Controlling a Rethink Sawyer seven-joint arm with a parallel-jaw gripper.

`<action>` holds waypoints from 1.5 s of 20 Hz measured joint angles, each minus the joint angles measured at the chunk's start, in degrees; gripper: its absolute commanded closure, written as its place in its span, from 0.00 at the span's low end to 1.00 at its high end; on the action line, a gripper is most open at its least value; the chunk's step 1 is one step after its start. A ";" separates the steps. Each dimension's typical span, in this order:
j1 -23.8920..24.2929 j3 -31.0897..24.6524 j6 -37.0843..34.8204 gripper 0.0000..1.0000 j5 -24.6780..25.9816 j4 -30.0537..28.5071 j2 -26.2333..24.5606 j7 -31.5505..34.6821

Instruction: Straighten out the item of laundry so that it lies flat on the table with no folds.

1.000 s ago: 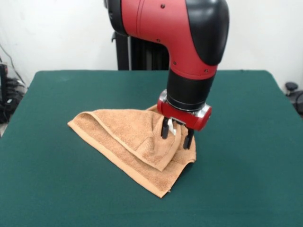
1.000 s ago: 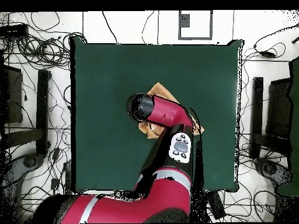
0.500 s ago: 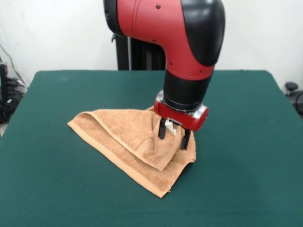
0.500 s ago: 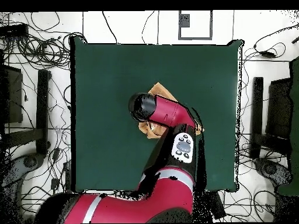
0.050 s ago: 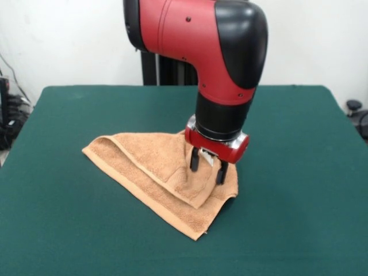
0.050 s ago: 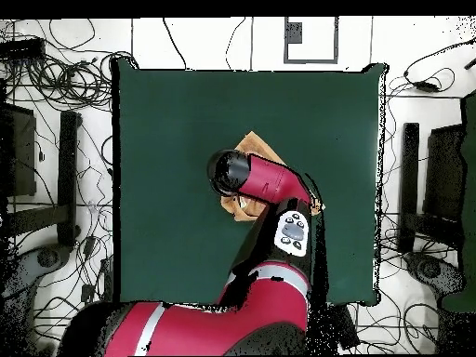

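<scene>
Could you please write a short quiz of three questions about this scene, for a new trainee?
1. True or false: the towel already lies flat on the table, with no folds.
2. Where is the gripper in the front view? A: on bare felt, apart from the towel. B: over the towel, its fingers spread and reaching down into the raised cloth. C: high above the table.
3. Fill in: in the overhead view, most of the towel is hidden by the robot's ____.

Key:
1. False: layers are folded over each other.
2. B.
3. Arm.
</scene>
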State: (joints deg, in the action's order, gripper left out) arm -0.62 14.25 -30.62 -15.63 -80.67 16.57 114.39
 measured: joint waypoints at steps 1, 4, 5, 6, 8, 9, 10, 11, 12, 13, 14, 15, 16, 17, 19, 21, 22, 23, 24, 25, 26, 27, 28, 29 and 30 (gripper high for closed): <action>0.00 -0.01 0.00 0.00 0.00 0.00 -0.22 0.00; 0.00 -0.01 0.00 0.00 0.00 0.00 -0.38 0.00; 0.00 0.00 0.00 0.00 -0.01 0.01 -0.37 0.00; 0.00 -0.01 0.00 0.00 -0.01 0.01 -0.38 0.00; 0.00 -0.01 0.00 0.00 0.00 0.01 -0.38 0.00; -0.03 -0.01 0.00 0.00 0.00 0.01 -0.38 0.00; -0.04 0.00 0.00 0.00 0.00 0.01 -0.38 0.00; -0.08 0.00 0.00 0.00 0.00 0.00 -0.37 0.00; -0.10 0.00 0.00 0.00 0.00 0.00 -0.37 0.00; -0.15 0.00 -0.01 0.00 0.00 0.00 -0.34 0.00; -0.18 0.00 -0.02 0.00 0.01 0.00 -0.33 0.00; -0.21 0.00 -0.02 0.00 0.01 0.00 -0.32 0.00; -0.27 0.00 -0.05 0.00 0.01 0.00 -0.29 0.00; -0.32 0.00 -0.09 0.00 0.00 0.00 -0.27 0.00; -0.42 0.00 -0.29 0.00 0.00 0.00 -0.16 0.00; -0.57 -0.01 -0.41 0.00 0.01 0.00 0.05 0.00; -0.63 0.00 -0.40 0.00 0.01 0.00 0.14 0.00; -0.67 -0.01 -0.40 0.00 0.01 0.00 0.22 0.00; -0.82 0.00 -0.40 0.00 0.01 0.00 0.55 0.00; -0.84 -0.01 -0.40 0.00 0.01 0.00 0.63 0.00; -0.86 -0.01 -0.40 0.00 0.01 0.00 0.70 0.00; -0.94 -0.01 -0.41 0.00 0.01 0.00 0.96 0.00; -0.96 0.00 -0.40 0.00 0.01 0.00 1.06 0.00; -0.97 0.00 -0.40 0.00 0.01 0.00 1.19 0.00; -0.98 0.00 -0.40 0.00 0.01 0.00 1.33 0.00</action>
State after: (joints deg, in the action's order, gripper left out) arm -1.60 14.24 -31.01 -15.62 -80.67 17.90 114.39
